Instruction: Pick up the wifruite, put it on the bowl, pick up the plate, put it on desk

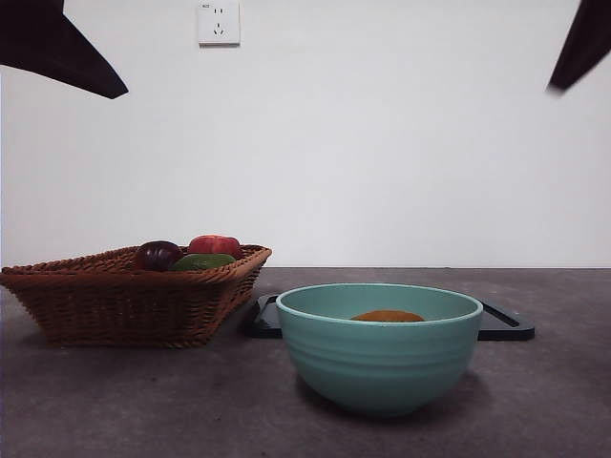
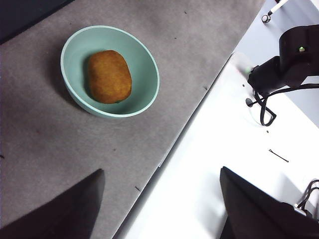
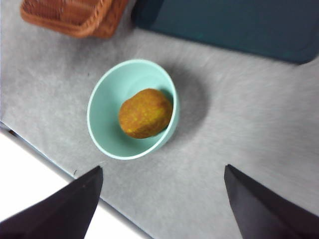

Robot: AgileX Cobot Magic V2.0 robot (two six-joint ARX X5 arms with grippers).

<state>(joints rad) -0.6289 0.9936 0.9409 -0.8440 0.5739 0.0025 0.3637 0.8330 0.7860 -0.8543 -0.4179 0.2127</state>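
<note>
**Fruit sits in the bowl, both arms held high and empty**

From my console I count one wifruite [image 1: 387, 316], and it lies inside the one bowl [image 1: 379, 363]. In the front view only its orange-brown top peeks over the pale rim, low and right of centre in the frame. Both wrist views look down on it resting on the bowl's floor, touching the inner wall on one side.

The bowl stands upright on the desk [image 1: 115, 401], in the lower middle of the front frame. Behind it lies one dark flat tray [image 1: 504, 322], its ends showing to either side of the bowl; I take this for the plate, though from this low angle I can't be sure of its shape.

At the left of the front frame stands one wicker basket [image 1: 124, 301]. I count three fruits in it: one dark purple fruit [image 1: 158, 255], one red fruit [image 1: 215, 245] and one green fruit [image 1: 202, 260], packed close together.

I see two grippers. The left gripper [image 2: 159, 199] hangs well above the desk near its edge, jaws spread wide with nothing between them. The right gripper [image 3: 162, 199] also hangs high over the bowl area, jaws likewise released and bare. In the front view they show only as two black tips, one in each top corner.

One wall socket [image 1: 218, 23] sits at the upper left of the front frame.
</note>
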